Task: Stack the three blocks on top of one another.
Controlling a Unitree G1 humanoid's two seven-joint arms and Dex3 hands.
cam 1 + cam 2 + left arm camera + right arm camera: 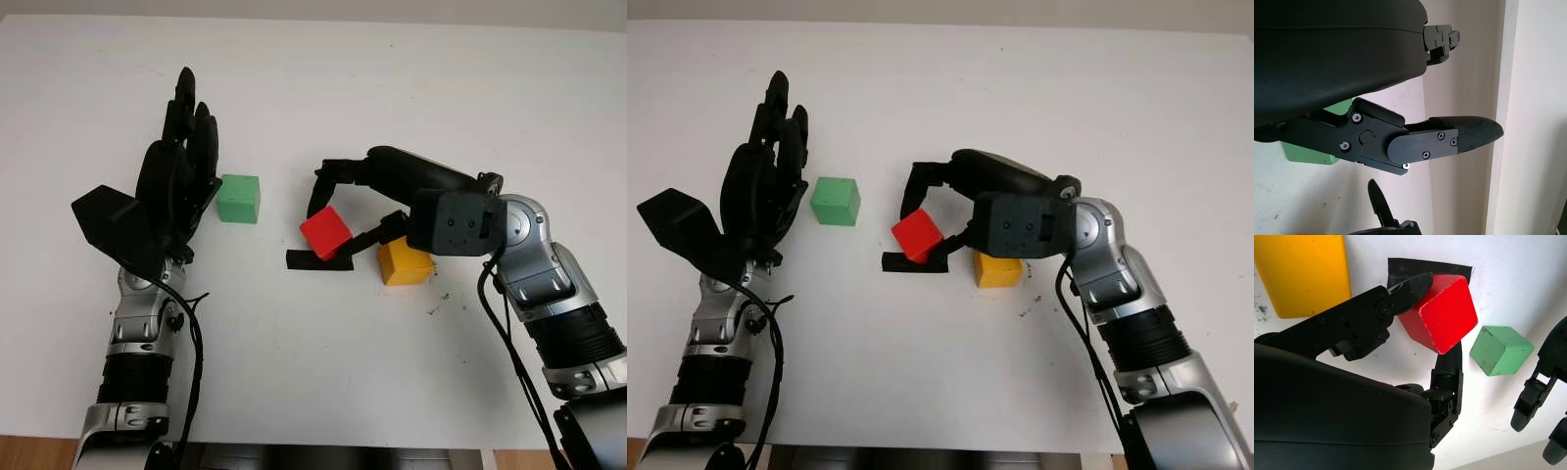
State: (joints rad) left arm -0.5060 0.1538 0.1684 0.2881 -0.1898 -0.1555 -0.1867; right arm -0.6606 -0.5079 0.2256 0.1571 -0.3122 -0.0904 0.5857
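A: Red block [325, 233]?
B: Pinched in right hand [345, 213], tilted, w/ one corner low over the black tape patch [318, 260] (contact w/ tape not clear). Fingers on opposite faces.
A: Yellow block [404, 262]?
B: On the white bench [313, 88], just right of red, partly under the right wrist.
A: Green block [238, 199]?
B: Flat on bench, left of red, just beside left hand [181, 176]. Left hand open, gripping nothing, upright near green.
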